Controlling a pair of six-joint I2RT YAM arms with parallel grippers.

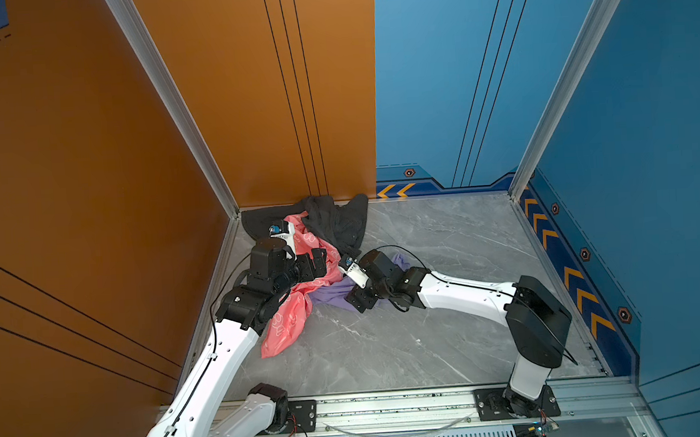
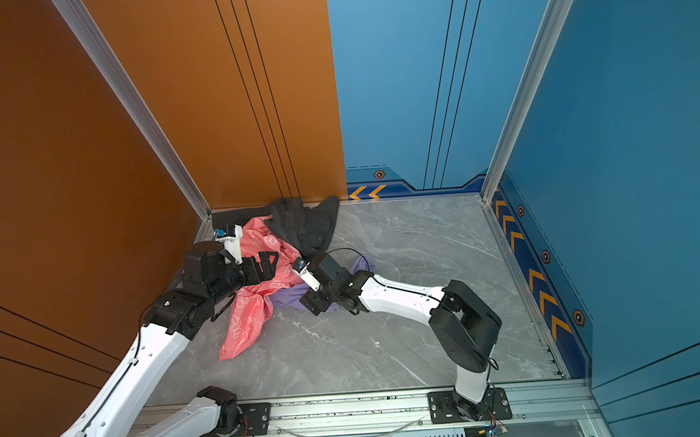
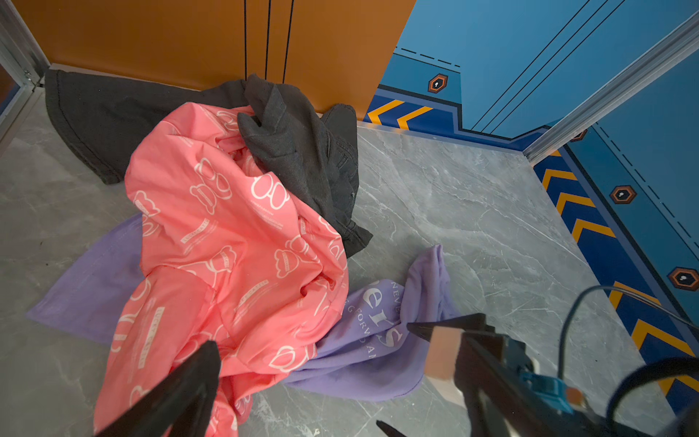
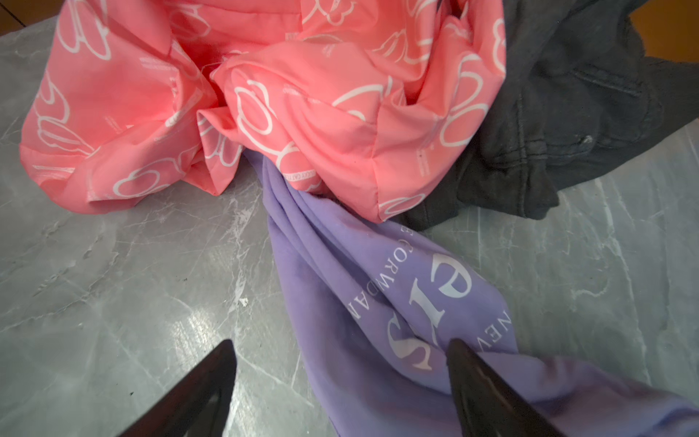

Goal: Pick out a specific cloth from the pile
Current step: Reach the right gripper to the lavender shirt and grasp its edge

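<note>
Here pink cloth (image 3: 227, 246), black garment (image 3: 302, 151) beside, covers lavender cloth (image 4: 359, 283); right end effector (image 4: 340, 344), left end effector (image 1: 319, 262) both spread

Cannot see part of soft lavender printed cloth (image 4: 340, 272), buried under coral-pink white-patterned fabric (image 4: 302, 113) beyond right claw (image 4: 340, 342).

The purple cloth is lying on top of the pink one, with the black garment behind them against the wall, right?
Not quite. The purple cloth lies under the pink cloth, not on top of it. The left wrist view shows the pink one draped over it, with purple sticking out on either side. The black garment is indeed behind them against the wall.
</note>
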